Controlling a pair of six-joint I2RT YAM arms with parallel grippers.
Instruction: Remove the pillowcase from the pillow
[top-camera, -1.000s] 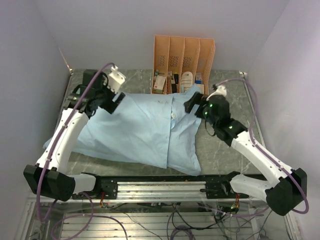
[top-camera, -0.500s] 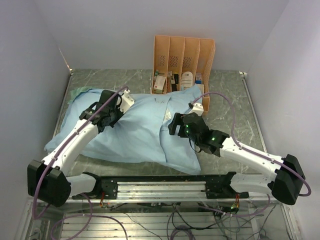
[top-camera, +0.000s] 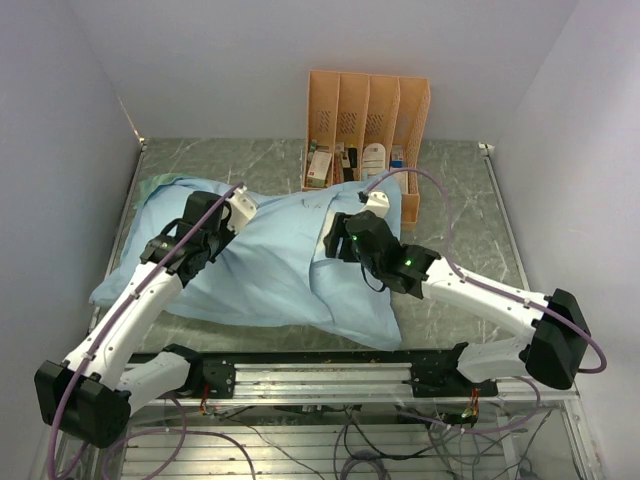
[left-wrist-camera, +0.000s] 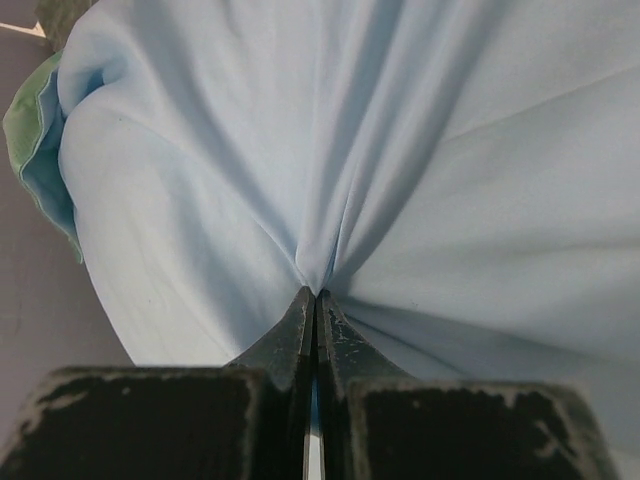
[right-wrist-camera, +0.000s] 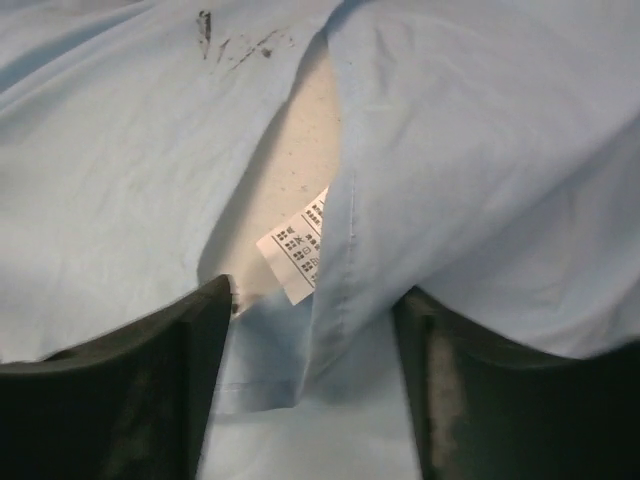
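Observation:
The light blue pillowcase (top-camera: 280, 265) lies spread across the table, with a green edge (top-camera: 160, 185) at the far left. My left gripper (top-camera: 205, 240) presses on its left part. In the left wrist view that gripper (left-wrist-camera: 316, 292) is shut on a pinch of blue fabric (left-wrist-camera: 450, 180), and folds fan out from its tips. My right gripper (top-camera: 337, 240) is at the middle overlap. In the right wrist view it (right-wrist-camera: 315, 290) stands open astride the hemmed flap (right-wrist-camera: 340, 270). The off-white pillow (right-wrist-camera: 300, 150) and a white label (right-wrist-camera: 298, 245) show in the slit; the rest of the pillow is hidden.
An orange file rack (top-camera: 365, 110) holding small items stands at the back, just behind the pillowcase's far edge. Dark marbled tabletop (top-camera: 450, 230) shows to the right. A metal rail (top-camera: 320, 375) runs along the near edge. Walls close in left and right.
The left gripper came down onto the left part of the pillowcase and shut on its fabric. The right gripper moved left to the middle slit, and its jaws have narrowed.

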